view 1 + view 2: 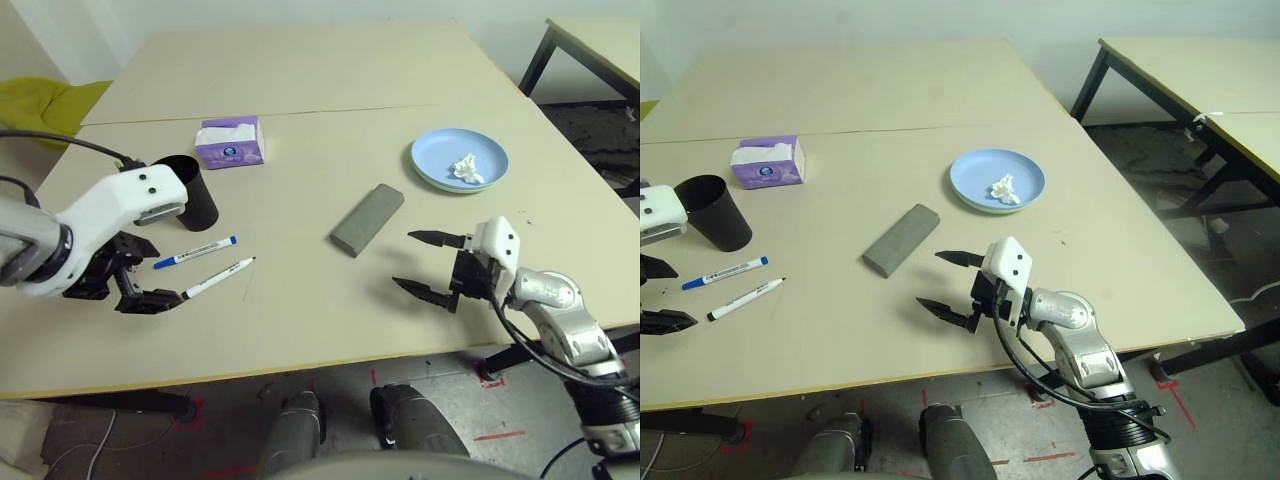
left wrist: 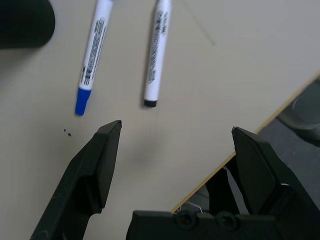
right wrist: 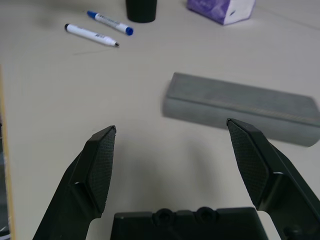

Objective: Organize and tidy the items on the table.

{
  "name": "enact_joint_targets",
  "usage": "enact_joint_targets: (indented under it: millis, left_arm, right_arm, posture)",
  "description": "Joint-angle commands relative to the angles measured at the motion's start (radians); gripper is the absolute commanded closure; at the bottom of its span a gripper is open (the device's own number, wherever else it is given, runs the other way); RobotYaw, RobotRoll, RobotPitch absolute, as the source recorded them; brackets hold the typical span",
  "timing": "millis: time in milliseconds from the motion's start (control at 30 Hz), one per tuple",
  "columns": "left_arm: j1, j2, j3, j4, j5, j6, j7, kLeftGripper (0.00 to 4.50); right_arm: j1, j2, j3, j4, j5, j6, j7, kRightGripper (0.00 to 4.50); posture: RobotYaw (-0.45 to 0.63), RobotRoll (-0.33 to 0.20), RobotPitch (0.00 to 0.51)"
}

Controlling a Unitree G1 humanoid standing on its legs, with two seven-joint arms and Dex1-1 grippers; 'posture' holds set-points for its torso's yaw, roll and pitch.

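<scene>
Two white marker pens lie side by side on the table (image 1: 300,90) near its front left: one blue-capped (image 1: 196,252), one black with its tip bare. My left gripper (image 1: 150,272) hovers open just short of them, nothing between its fingers (image 2: 100,165). Behind the pens stands a black cup (image 1: 192,192). The grey glasses case (image 1: 368,218) lies closed mid-table. My right gripper (image 1: 403,258) is open and empty, pointing at the case (image 3: 245,107) from the right. A light blue plate (image 1: 440,150) at the back right holds a crumpled white tissue (image 1: 467,168).
A purple tissue box (image 1: 231,141) sits behind the cup near the table's seam. The table's front edge (image 2: 260,125) runs nearer me than my left gripper. A separate black-legged table (image 1: 1200,70) stands off to the right.
</scene>
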Motion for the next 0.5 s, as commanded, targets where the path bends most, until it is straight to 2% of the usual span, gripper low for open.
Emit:
enact_joint_targets:
  millis: [33, 233, 500]
  left_arm:
    - [-0.082, -0.032, -0.107, 0.043, 0.055, -0.016, 0.005, 0.02]
    - [-0.213, -0.136, -0.272, 0.101, 0.146, -0.016, 0.001, 0.02]
    - [-0.27, -0.235, -0.378, 0.153, 0.229, -0.04, 0.005, 0.02]
  right_arm:
    - [0.022, -0.009, 0.013, -0.024, -0.02, -0.004, -0.001, 0.0]
    - [0.027, -0.012, 0.007, -0.054, -0.018, 0.016, -0.02, 0.0]
    - [0.019, -0.036, -0.008, -0.072, -0.01, 0.038, -0.025, 0.0]
  posture:
    - [-0.2, 0.0, 0.148]
    - [-0.21, 0.0, 0.143]
    - [-0.22, 0.0, 0.143]
